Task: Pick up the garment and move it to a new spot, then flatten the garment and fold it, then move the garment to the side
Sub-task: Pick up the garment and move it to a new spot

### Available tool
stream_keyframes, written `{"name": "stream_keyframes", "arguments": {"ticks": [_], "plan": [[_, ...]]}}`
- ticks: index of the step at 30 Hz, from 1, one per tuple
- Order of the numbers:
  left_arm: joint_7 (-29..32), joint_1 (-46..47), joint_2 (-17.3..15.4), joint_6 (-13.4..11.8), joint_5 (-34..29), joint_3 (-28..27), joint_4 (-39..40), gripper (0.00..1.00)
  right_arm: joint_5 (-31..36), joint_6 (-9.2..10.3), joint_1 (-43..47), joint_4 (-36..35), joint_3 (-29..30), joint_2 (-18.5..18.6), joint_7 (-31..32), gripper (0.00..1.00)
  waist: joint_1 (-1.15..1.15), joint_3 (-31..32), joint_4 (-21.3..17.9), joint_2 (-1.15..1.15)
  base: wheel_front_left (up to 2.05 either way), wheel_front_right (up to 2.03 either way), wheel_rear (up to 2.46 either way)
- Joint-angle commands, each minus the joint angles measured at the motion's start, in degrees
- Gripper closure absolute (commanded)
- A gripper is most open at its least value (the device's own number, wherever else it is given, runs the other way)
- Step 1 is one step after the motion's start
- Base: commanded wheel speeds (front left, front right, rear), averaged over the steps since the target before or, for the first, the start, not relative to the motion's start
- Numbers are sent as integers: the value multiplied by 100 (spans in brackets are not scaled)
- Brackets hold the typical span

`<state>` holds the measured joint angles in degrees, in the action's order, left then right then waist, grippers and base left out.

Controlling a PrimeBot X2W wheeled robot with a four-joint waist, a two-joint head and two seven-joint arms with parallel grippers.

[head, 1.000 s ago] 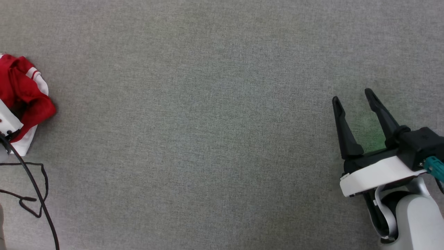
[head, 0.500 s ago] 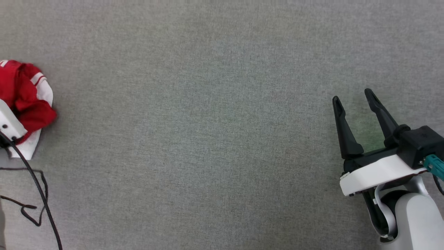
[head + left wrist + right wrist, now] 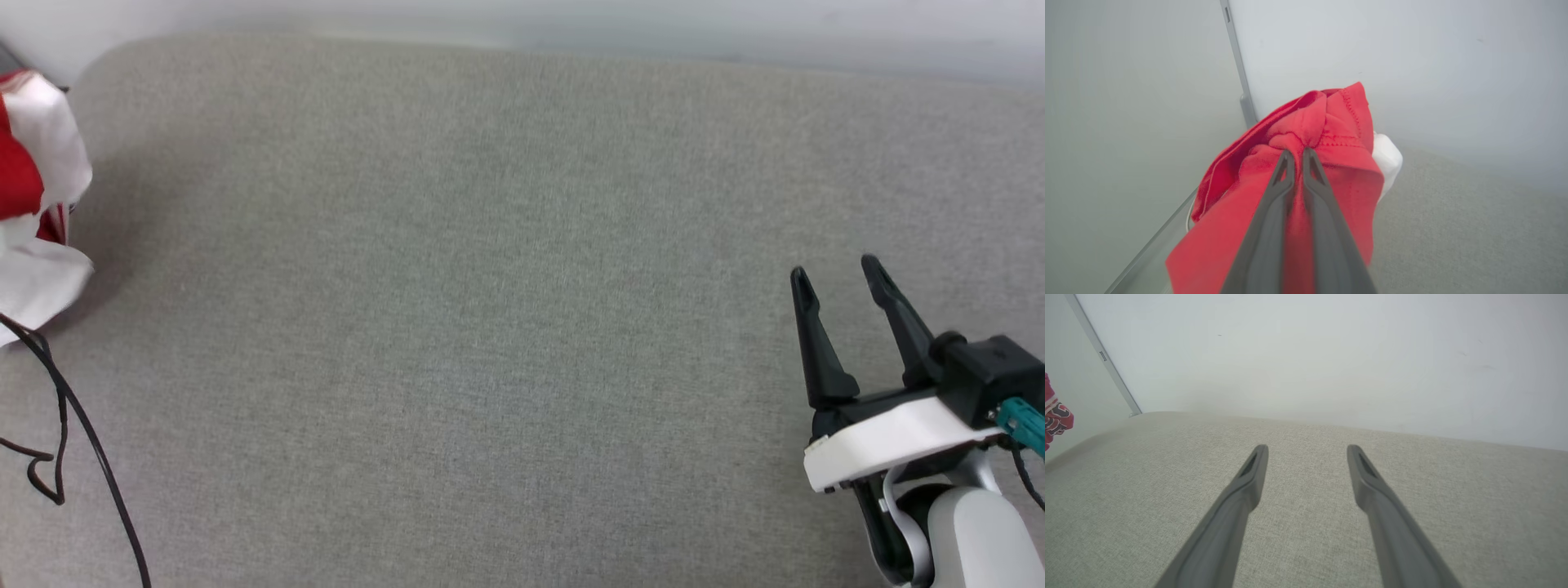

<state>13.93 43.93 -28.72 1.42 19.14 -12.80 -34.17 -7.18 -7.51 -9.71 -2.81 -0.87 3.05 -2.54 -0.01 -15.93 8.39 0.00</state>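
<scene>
Grey woven fabric [image 3: 506, 327] covers the whole work surface, with a pale wall [image 3: 1331, 355] behind its far edge and a thin metal strip [image 3: 1240, 69] running up the corner. In the left wrist view the left gripper [image 3: 1298, 152] rises from the bottom centre with its two dark fingers pressed almost together, a fold of the garment [image 3: 1339, 122] pinched between them near the tips. Red cloth bunches above and around the fingertips at the middle of that frame and hangs down on both sides of the fingers toward the lower left. A white sleeve end [image 3: 1386, 157] peeks out just right of the bunch, against the grey surface.

In the head view the garment [image 3: 20, 175] sits at the upper left edge, cut by the frame, as red and white folds with a soft shadow on the fabric just to their right. A black cable [image 3: 90, 457] loops down the lower left of that view, below the cloth.

The right gripper [image 3: 833, 268] is at the lower right of the head view, well apart from the garment, with its fingers spread wide and nothing between them. The right wrist view shows the same gap over bare grey fabric. A small piece of the garment [image 3: 1055, 416], red with dark print on it, shows at the left edge of that view.
</scene>
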Motion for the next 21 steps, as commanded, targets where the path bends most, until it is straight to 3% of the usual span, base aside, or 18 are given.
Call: {"name": "stream_keyframes", "arguments": {"ticks": [1,10,21], "plan": [[-209,56,17,27,-55,48,35,100,-56,4,120,49,40,-20,-40,0,1,290,-77,0,0,0,0],[-1055,-343,372,153,-268,461,389,100,-268,4,550,213,302,-22,-97,0,1,923,-395,0,0,0,0],[-761,-1429,1193,102,-286,1100,1744,100,-186,4,882,125,379,-21,9,0,1,1247,-1087,0,0,0,0]]}}
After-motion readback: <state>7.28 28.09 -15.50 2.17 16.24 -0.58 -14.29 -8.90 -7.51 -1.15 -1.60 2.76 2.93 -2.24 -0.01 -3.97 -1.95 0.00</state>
